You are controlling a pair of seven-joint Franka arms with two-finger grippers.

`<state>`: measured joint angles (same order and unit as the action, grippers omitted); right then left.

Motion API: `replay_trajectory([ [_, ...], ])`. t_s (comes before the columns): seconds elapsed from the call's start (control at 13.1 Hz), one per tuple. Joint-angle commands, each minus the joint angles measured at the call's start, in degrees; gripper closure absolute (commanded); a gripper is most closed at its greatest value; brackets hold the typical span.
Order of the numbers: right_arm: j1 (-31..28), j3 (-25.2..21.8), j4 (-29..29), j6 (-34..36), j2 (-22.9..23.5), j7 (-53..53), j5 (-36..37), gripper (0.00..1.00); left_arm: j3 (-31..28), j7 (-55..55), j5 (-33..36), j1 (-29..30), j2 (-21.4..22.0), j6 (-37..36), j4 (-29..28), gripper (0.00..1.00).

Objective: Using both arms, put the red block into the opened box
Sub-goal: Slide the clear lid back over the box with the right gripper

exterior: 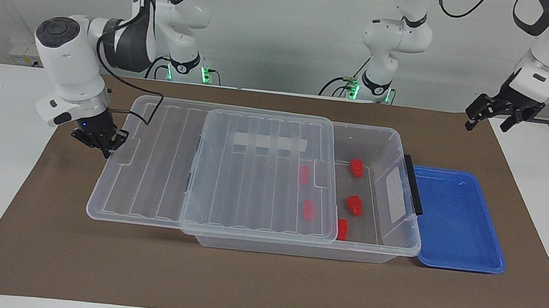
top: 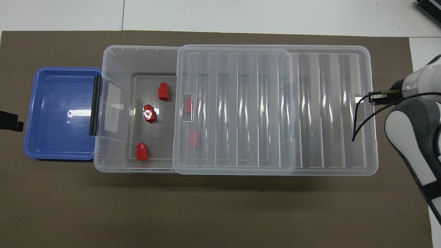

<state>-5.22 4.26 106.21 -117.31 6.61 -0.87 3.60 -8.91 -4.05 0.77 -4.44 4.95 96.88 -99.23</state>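
Note:
The clear box [exterior: 402,139] [top: 137,50] lies lengthwise on the mat, its ribbed lid [exterior: 250,182] [top: 275,110] slid partway off toward the right arm's end. Three red blocks [exterior: 354,205] [top: 149,113] lie in the uncovered part, and two more show through the lid [exterior: 307,210]. My right gripper [exterior: 103,140] [top: 373,97] is shut and low at the lid's end edge. Open and holding nothing, my left gripper [exterior: 495,115] [top: 10,121] hangs high over the mat at the left arm's end.
A shallow blue tray [exterior: 458,221] [top: 62,113] sits against the box's end with the black handle bar [exterior: 413,185]. The brown mat [exterior: 239,284] lies under everything, with white table around it.

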Motion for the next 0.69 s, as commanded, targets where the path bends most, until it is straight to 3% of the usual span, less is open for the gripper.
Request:
replay_trajectory([
  [0.0, 2.8, 0.4, 1.9, 0.1, -1.3, 2.1, -1.7, 1.00, 0.7, -1.4, 0.6, 0.8, 2.9, 3.1, -4.7, 0.00],
  [0.38, 9.9, 0.5, 2.1, -0.2, -1.5, 10.2, -1.7, 1.00, 0.9, -1.5, -0.1, 1.1, 0.2, -3.6, 0.3, 0.00],
  [0.54, 11.5, 0.5, 2.2, -0.4, -1.5, 10.9, -1.7, 1.00, 0.8, -1.6, -0.9, 1.1, -4.1, -7.9, 6.1, 0.00],
  [0.61, 12.1, 0.5, 2.2, -0.5, -1.5, 11.3, -1.7, 1.00, 0.7, -1.5, -0.6, 0.7, -3.8, -8.1, 5.1, 0.00],
])
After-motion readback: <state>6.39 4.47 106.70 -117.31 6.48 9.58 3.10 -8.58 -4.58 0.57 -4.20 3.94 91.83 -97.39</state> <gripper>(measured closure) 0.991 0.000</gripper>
